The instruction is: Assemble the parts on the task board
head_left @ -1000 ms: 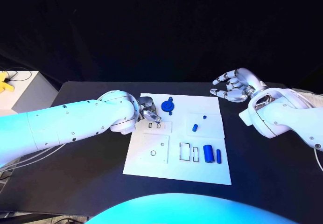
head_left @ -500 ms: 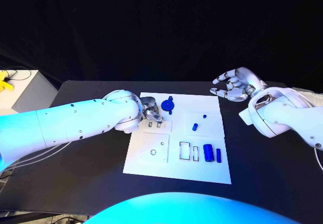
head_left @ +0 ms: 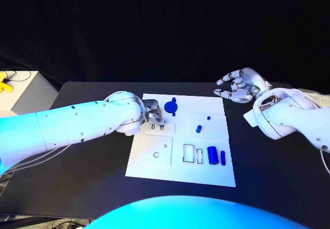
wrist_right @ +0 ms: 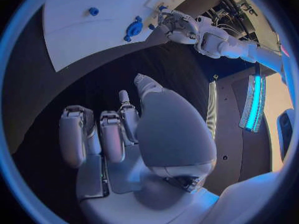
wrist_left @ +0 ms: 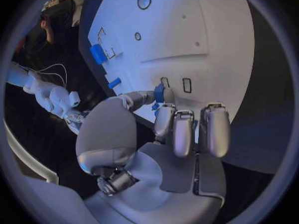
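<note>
The white task board lies mid-table. My left hand hovers over its far-left part, just above two small rectangular slots. In the left wrist view it pinches a small blue part between thumb and a finger, close to the slots. On the board lie a round blue part, a small blue peg, a blue cylinder and a thin blue bar. My right hand hangs off the board's far right corner, fingers apart, holding nothing.
A white box with a yellow object stands off the table's left edge. The board also has a round hole and rectangular recesses. Bare black table lies on both sides of the board.
My left hand has barely moved above the two small slots, still pinching the blue part. The right hand has hardly moved.
</note>
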Robot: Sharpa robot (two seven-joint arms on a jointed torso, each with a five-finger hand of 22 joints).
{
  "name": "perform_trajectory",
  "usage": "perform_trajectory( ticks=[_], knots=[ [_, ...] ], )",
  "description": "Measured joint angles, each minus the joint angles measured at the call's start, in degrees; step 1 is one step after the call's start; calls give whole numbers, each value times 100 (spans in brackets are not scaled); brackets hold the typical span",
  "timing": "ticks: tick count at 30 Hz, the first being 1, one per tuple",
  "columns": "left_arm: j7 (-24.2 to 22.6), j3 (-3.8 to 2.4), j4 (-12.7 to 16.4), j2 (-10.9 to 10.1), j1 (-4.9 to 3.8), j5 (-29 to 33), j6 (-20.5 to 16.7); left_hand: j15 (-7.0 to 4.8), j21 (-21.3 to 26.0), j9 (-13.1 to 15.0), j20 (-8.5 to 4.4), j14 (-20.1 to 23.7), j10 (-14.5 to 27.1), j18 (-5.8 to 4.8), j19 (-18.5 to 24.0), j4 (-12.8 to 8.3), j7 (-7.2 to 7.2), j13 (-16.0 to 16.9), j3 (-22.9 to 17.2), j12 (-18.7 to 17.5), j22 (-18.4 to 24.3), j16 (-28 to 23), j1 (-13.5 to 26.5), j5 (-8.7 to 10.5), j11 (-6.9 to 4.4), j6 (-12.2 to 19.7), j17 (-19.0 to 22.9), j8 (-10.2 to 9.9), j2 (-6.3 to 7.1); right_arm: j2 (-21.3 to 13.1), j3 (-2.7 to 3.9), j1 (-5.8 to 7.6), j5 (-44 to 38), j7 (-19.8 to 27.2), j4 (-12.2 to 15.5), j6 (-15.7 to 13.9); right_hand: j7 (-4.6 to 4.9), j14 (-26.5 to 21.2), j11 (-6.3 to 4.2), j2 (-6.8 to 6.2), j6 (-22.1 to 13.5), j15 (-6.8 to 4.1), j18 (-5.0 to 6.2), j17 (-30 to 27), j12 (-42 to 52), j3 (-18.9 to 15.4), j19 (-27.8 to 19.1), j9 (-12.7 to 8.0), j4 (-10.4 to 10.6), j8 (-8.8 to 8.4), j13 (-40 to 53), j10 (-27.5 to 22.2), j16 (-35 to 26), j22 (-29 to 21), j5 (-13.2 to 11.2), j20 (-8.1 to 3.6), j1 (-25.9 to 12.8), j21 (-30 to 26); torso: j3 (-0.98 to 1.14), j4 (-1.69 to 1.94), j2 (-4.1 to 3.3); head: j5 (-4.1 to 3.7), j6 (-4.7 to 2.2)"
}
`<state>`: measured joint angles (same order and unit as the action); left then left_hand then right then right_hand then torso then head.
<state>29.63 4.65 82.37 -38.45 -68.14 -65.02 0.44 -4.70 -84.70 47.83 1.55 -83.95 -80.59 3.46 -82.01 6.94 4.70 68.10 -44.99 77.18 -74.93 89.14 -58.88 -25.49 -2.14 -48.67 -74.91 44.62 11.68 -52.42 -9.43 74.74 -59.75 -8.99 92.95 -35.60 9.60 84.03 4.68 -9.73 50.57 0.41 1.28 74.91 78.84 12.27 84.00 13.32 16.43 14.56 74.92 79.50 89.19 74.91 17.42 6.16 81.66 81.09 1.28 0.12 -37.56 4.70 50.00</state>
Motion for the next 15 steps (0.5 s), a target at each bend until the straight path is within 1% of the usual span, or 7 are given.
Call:
perform_trajectory(
  ticks=[9, 14, 15],
  knots=[
    [6, 5, -11, 18, 0, -31, 138, 0, 0, -6, -21, 0, 0, 0, -21, -16, 0, 0, 17, 0, 0, 0, -1, 10, 1, 0, 0, -1, -1, 4, 0, 0, 0, -1, -2, 1, 0, 0, 0, 0, 0, 0, 0, 0, 0, 0, 0, 0, 0, 0, -1, 0, 0, -1, 0, 0, 0, 0, -1, -3, -1, 5, 1],
    [10, 14, -32, 37, 12, -58, 203, 0, 0, -6, -21, 0, 0, 0, -21, -16, 0, 0, 17, 0, 1, 0, -1, -23, 1, 0, 0, -1, -1, 4, 0, 0, 0, -9, -2, 0, 0, 0, 0, -1, 0, 0, 0, 0, 0, 15, 0, 0, 15, 0, -1, 0, 0, -1, 0, 0, -1, 0, -1, -6, -1, 2, 1],
    [10, 14, -35, 39, 12, -64, 211, 0, 0, -6, -21, 0, 0, 0, -21, -16, 0, 0, 17, 0, 1, 0, -1, -25, 1, 0, 0, -1, -1, 3, 0, 0, 0, -11, -1, 0, 0, 0, 0, -19, 0, 0, 1, 0, 0, 21, 0, 0, 21, 0, -1, 0, 0, -1, 0, 0, -19, 0, -1, -6, -1, 4, 1]
  ],
)
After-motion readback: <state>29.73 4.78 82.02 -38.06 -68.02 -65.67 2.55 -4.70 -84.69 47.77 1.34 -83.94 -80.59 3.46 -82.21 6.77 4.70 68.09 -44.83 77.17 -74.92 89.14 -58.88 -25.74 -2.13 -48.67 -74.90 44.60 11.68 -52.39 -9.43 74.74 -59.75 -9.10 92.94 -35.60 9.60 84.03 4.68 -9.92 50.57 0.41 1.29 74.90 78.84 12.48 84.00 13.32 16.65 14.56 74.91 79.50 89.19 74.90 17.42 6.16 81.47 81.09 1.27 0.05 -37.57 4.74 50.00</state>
